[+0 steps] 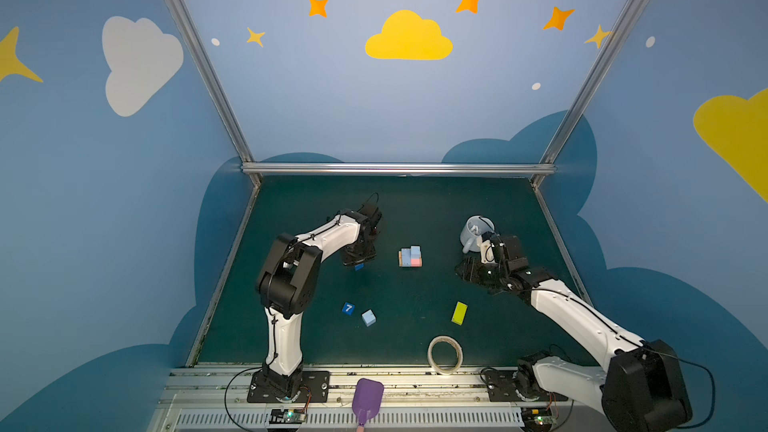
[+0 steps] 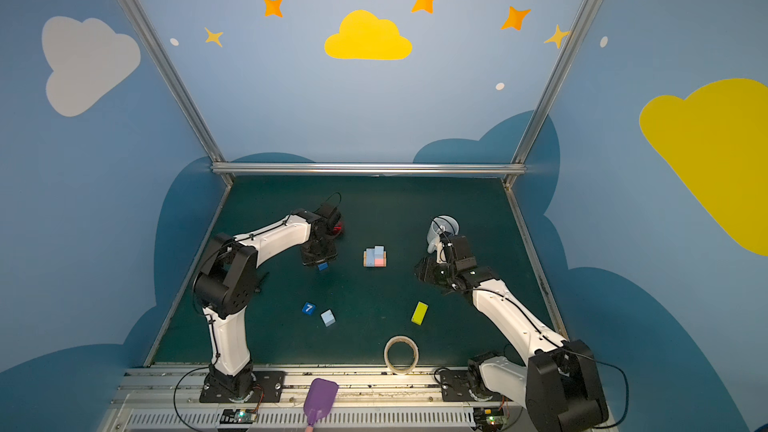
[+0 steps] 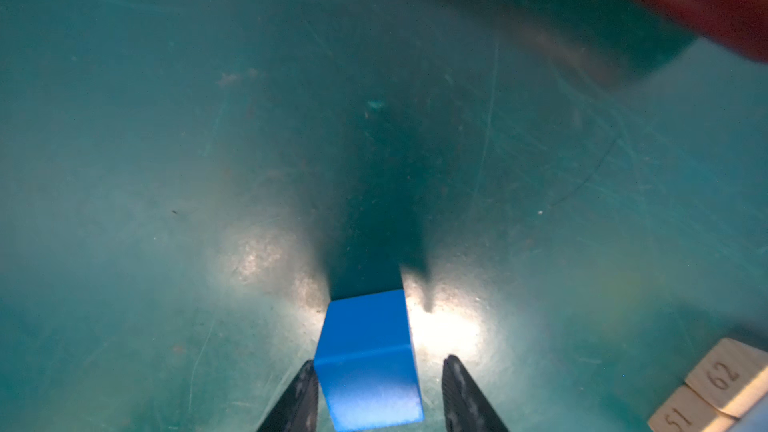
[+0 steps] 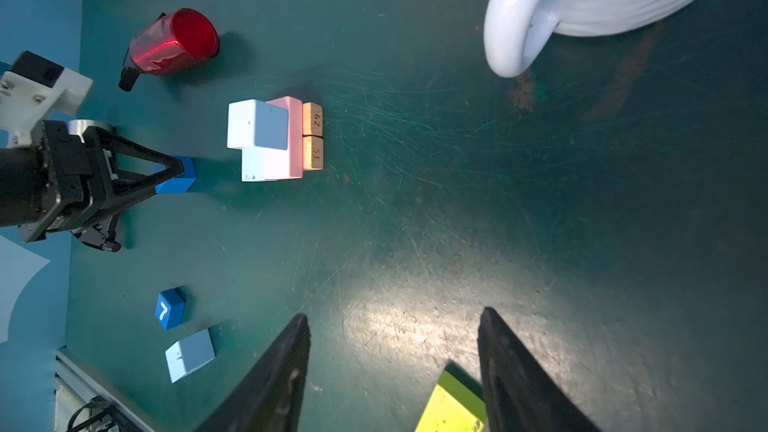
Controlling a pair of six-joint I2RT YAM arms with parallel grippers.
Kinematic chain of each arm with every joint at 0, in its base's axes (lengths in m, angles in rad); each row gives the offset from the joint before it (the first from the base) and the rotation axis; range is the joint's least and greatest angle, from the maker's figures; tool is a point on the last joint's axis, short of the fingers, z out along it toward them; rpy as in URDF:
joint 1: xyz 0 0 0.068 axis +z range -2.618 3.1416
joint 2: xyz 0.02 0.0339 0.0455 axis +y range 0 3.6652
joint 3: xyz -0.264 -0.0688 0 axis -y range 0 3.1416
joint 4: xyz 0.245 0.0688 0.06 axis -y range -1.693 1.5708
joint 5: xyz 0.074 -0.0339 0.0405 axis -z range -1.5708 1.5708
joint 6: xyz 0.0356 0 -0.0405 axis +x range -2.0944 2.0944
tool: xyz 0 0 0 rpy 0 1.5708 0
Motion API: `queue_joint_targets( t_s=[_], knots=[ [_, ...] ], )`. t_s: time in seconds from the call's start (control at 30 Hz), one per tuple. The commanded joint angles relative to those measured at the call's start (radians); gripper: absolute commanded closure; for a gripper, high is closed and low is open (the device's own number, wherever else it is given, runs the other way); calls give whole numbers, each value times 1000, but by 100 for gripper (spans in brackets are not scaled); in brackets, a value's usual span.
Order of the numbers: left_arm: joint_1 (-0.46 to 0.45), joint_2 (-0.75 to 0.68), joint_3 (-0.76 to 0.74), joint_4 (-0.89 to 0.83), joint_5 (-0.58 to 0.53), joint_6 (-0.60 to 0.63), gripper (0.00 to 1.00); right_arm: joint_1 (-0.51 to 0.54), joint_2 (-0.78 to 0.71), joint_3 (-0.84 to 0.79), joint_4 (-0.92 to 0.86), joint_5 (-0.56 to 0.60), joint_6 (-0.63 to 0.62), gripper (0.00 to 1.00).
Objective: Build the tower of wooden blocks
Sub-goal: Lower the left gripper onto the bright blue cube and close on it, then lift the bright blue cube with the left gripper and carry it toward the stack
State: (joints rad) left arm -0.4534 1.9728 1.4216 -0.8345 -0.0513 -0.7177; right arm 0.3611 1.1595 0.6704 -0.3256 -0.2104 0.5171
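The wood block tower (image 1: 410,257) stands mid-table: a light-blue cube on light-blue and pink flat blocks, over wooden pieces marked 62 and 51 (image 4: 312,135). My left gripper (image 3: 380,361) straddles a dark blue cube (image 3: 368,359) resting on the mat. One finger touches the cube and a gap shows on the other side. In a top view the cube (image 1: 359,266) peeks out below that gripper. My right gripper (image 4: 394,313) is open and empty, right of the tower. Loose on the mat lie a blue "7" cube (image 1: 348,308), a light-blue cube (image 1: 368,318) and a yellow-green block (image 1: 459,313).
A red bottle (image 4: 172,43) lies on its side behind the left gripper. A pale mug (image 1: 476,232) stands just behind the right gripper. A tape roll (image 1: 445,354) sits at the front edge, with a purple scoop (image 1: 367,398) on the rail beyond it.
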Motion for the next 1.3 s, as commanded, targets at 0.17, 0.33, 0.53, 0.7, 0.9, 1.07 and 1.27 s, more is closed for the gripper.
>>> queue_joint_targets(
  t_s=[0.17,0.33,0.53,0.7,0.9,1.07,1.27],
  knots=[
    [3,17,22,-21,-13,4,57,-4,3,6,8,-3,3,37],
    [3,17,19,-21,-15,4,61,-3,6,6,8,-3,4,37],
    [3,14,22,-23,-17,6,71,-4,8,6,10,-3,4,37],
    [0,13,39,-38,-15,20,81,-4,9,6,10,-4,4,37],
    [-18,6,91,-68,-12,59,86,-4,12,6,14,-6,2,37],
    [-47,20,174,-106,-1,99,86,-5,13,6,22,-6,2,37],
    [-81,54,266,-130,29,116,84,-5,19,7,29,-9,-1,37]
  ],
)
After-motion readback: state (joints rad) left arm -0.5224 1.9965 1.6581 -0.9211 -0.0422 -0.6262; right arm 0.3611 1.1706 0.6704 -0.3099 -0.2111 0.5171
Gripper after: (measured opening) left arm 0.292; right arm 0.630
